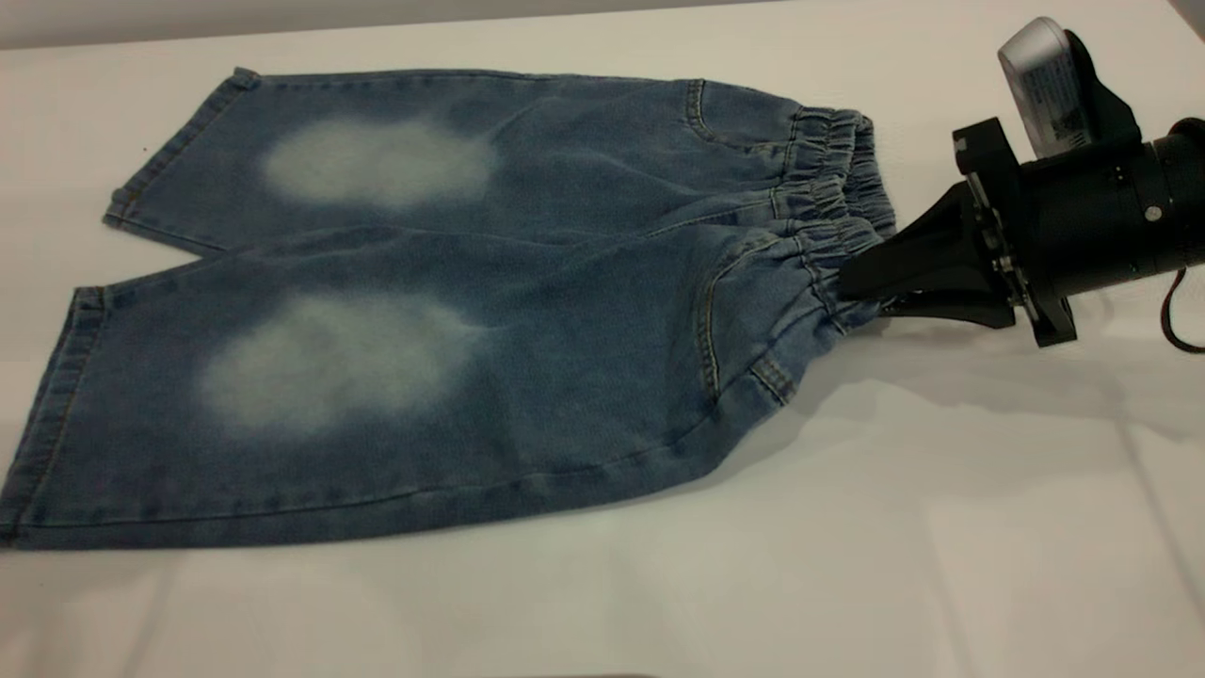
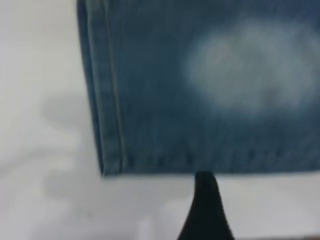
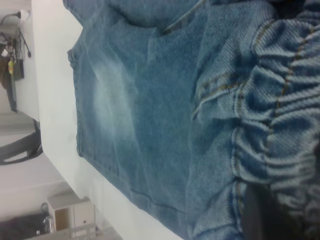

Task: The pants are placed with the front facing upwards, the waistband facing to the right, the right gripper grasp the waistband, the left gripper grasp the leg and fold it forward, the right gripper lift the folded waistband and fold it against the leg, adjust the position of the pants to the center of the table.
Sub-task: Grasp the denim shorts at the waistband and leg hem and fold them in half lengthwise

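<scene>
The blue denim pants (image 1: 527,311) lie flat on the white table (image 1: 847,527), front up, each leg showing a pale patch. The gathered waistband (image 1: 833,188) points right. My right gripper (image 1: 852,282) is shut on the waistband's near part, and the cloth bunches toward it. In the right wrist view its dark finger (image 3: 260,215) presses into the ruched waistband (image 3: 280,115). My left gripper (image 2: 247,202) shows only in its own wrist view. It is open, with one black finger (image 2: 206,210) in view by the edge of a leg (image 2: 200,100) near the hem corner.
White tabletop stretches in front of the pants and to their right. The near leg's hem lies at the exterior view's left edge. Beyond the table's far edge, the right wrist view shows a chair and shelving (image 3: 65,215).
</scene>
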Robot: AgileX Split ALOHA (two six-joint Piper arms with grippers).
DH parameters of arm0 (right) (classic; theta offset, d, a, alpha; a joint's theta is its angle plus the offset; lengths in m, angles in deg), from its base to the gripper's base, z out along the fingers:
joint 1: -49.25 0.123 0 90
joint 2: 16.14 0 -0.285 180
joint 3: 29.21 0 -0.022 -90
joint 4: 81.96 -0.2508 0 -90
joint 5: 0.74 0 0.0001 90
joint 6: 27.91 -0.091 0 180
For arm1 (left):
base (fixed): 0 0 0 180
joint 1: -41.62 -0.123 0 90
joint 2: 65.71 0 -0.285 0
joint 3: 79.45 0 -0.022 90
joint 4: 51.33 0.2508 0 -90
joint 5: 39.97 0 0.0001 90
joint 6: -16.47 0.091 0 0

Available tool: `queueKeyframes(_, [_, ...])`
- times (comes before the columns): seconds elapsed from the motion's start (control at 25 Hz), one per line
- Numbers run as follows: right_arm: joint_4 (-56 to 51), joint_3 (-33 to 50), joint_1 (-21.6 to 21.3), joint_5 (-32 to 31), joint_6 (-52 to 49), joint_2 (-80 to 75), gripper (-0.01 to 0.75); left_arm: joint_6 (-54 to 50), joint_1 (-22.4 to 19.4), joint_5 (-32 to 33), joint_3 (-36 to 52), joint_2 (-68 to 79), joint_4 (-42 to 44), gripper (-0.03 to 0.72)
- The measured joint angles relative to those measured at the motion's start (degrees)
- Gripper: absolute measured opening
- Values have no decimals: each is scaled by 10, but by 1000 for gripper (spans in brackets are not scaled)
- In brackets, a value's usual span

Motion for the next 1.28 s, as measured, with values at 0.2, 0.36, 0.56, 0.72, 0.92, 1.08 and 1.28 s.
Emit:
queueKeyframes(0.2, [14, 0, 0, 1, -3, 18, 40, -8, 0, -76, 31, 86, 9, 494])
queueKeyframes(0.36, [24, 0, 0, 2, -4, 25, 40, -15, 0, -146, 31, 160, 14, 494])
queueKeyframes(0.56, [33, 0, 0, 3, -12, 25, 40, -22, 0, -179, 31, 236, 21, 494])
queueKeyframes(0.72, [37, 0, 0, 3, -14, 28, 40, -27, -12, -198, 28, 283, 52, 494])
queueKeyframes(0.92, [39, 0, 0, 3, -15, 28, 40, -27, -43, -199, 27, 327, 59, 494])
queueKeyframes(1.08, [39, 0, 0, 3, -15, 28, 40, -25, -44, -212, 26, 347, 61, 494])
queueKeyframes(1.28, [41, 0, 0, 3, -15, 28, 40, -25, -44, -260, 26, 384, 78, 494])
